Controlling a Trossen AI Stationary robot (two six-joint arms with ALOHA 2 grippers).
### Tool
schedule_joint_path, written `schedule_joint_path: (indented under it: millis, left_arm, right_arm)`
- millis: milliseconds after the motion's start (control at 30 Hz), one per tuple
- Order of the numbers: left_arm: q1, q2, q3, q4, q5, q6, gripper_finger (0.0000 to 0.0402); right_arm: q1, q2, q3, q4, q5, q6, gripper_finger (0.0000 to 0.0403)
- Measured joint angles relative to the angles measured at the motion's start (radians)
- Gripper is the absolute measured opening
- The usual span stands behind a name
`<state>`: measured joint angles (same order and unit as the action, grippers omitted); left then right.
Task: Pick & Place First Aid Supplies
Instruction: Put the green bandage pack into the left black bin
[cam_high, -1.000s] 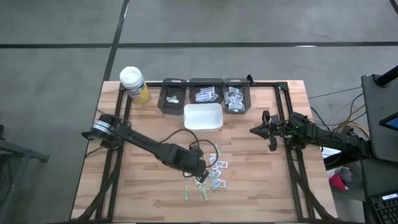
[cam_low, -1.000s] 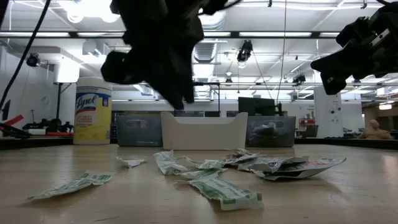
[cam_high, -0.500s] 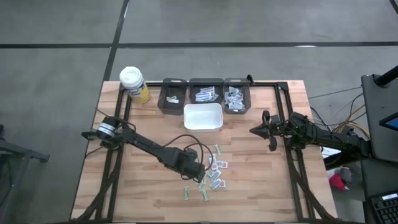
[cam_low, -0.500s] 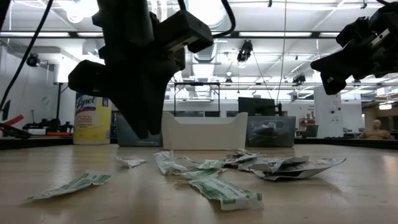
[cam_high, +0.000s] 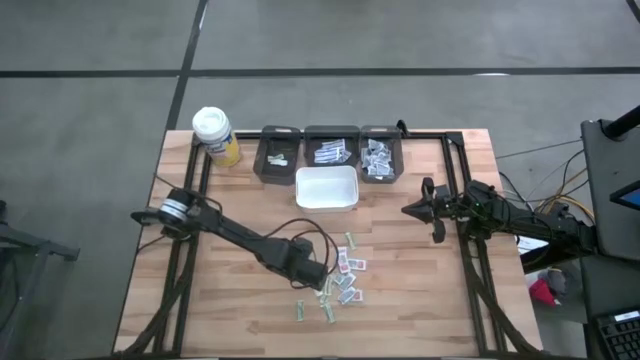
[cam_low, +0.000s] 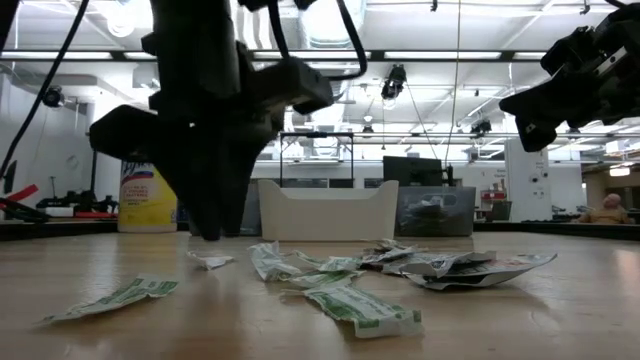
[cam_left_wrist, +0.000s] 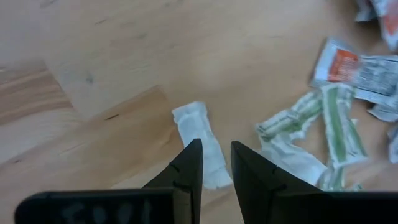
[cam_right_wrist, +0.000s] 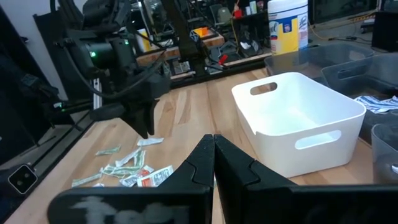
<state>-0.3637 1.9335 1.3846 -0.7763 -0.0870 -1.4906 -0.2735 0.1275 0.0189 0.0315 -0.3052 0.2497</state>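
The first aid supplies (cam_high: 343, 278) lie in a loose heap of small paper packets (cam_low: 400, 268) on the wooden table, right of its middle. My left gripper (cam_high: 320, 282) points steeply down at the heap's left edge. It is open by a narrow gap and hovers just above a small white packet (cam_left_wrist: 200, 144) that lies flat on the wood (cam_low: 212, 261). My left gripper (cam_left_wrist: 216, 144) holds nothing. My right gripper (cam_high: 405, 210) is shut (cam_right_wrist: 213, 140) and hangs level above the table's right side, away from the heap.
A white bin (cam_high: 327, 188) stands behind the heap. Three dark bins (cam_high: 332, 150) with packets in them line the far edge. A yellow bottle with a white cap (cam_high: 215, 135) stands at the far left corner. Bare wood lies left of the heap and near the front edge.
My left gripper has sunk toward the table at the heap's left edge and has rolled about its own axis, so that its fingers now point down over the small white packet. The packets have not moved.
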Motion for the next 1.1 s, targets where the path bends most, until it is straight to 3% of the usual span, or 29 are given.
schedule_joint_path:
  millis: [400,633,800,933,1100]
  left_arm:
    - [0.006,0.078,-0.003,0.002,0.033,-0.014,0.0073]
    - [0.004,0.061,-0.005,-0.006,-0.015,0.012,0.0009]
    - [0.005,0.04,-0.006,-0.025,-0.046,0.052,0.0004]
    - [0.005,-0.014,0.019,-0.067,-0.148,0.119,0.0001]
    - [0.026,-0.122,0.048,-0.222,-0.409,0.132,0.0]
  right_arm:
    - [0.0,0.007,0.0,0.0,0.001,0.007,0.0008]
    - [0.0,0.007,0.0,0.0,0.001,0.008,0.0008]
    - [0.0,0.007,0.0,0.0,0.001,0.008,0.0008]
    - [0.0,0.007,0.0,0.0,0.001,0.008,0.0008]
    - [0.0,0.011,0.0,0.0,0.001,0.008,0.0008]
